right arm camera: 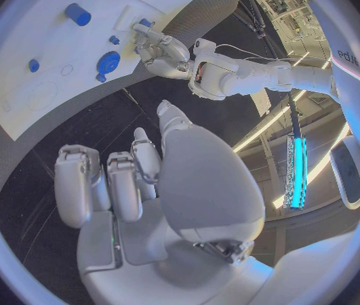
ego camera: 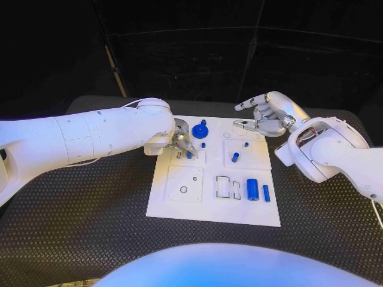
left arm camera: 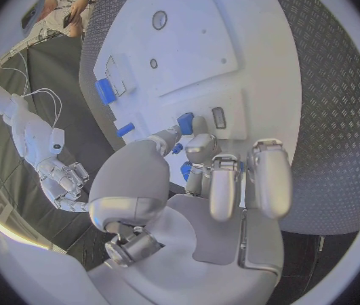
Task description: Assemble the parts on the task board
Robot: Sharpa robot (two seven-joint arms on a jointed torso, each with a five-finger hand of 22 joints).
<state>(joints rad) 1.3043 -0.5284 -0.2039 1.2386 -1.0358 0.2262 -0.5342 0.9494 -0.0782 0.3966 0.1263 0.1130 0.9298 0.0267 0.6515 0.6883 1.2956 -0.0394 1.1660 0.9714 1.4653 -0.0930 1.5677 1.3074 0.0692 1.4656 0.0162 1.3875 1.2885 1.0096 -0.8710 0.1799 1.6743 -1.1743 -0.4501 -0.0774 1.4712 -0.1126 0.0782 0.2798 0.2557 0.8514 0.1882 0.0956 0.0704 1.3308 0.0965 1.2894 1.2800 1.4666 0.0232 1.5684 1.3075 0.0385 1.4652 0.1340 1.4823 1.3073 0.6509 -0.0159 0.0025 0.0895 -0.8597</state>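
Note:
The white task board (ego camera: 213,200) lies mid-table. My left hand (ego camera: 181,142) is low over its far left part, and its thumb and fingers are close to a small blue peg (left arm camera: 186,123) on the board. A round blue part (ego camera: 200,130) stands just beyond that hand, with small blue pegs (ego camera: 236,157) near the board's middle. A blue cylinder (ego camera: 253,189) and a thin blue pin (ego camera: 266,192) lie at the near right. My right hand (ego camera: 265,116) hovers above the far right corner with fingers apart, holding nothing. The right wrist view shows the left hand (right arm camera: 158,47) beside the round part (right arm camera: 108,62).
The board (left arm camera: 188,54) has empty recesses and holes on its near half, among them rectangular slots (ego camera: 222,186) and a ring mark (ego camera: 184,189). Black textured table (ego camera: 79,221) surrounds the board on all sides.

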